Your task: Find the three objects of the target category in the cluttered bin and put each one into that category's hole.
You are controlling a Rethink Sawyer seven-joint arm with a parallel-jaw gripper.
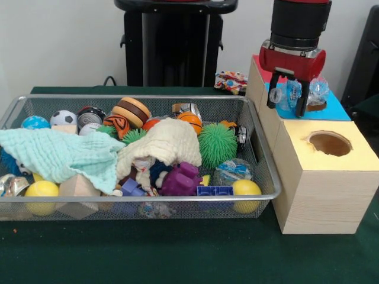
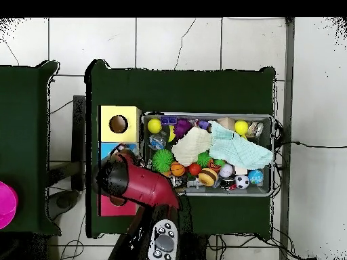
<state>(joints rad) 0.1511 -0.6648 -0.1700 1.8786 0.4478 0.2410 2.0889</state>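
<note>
Running along the left of the front view, bin [image 1: 258, 155] of wire mesh, packed rim to rim: mint cloth [image 1: 59, 155] draped over the left half, cream cloth [image 1: 166, 144] heaped at the middle, green spiky ball [image 1: 217, 145] beside it, purple toy [image 1: 180, 179] and yellow ball [image 1: 246, 189] against the near wall. Hardly any bare mesh inside; open green table [image 1: 177, 254] only along the near edge.

Just right of the bin, touching or nearly touching its end wall, a row of wooden boxes: yellow box [image 1: 349, 160] nearest, its round hole [image 1: 330, 143] uncovered, then blue box [image 1: 331, 109] behind it, then a red one mostly hidden by the arm.

Above the blue box, gripper [image 1: 288, 100], fingers pinching a clear crinkly object [image 1: 294, 92] with bluish tints, held over the blue top. Cannot tell whether it touches the surface, and the blue box's own hole barely shows at the finger's side.

From overhead, gripper and held object hidden under the red arm [image 2: 142, 186], blue box mostly covered too. Shown better there: yellow box [image 2: 119, 124] with its hole, bin [image 2: 274, 156] rim nearly whole, and clear table [image 2: 183, 88] on the far side of the bin. Also a button panel on the arm.
</note>
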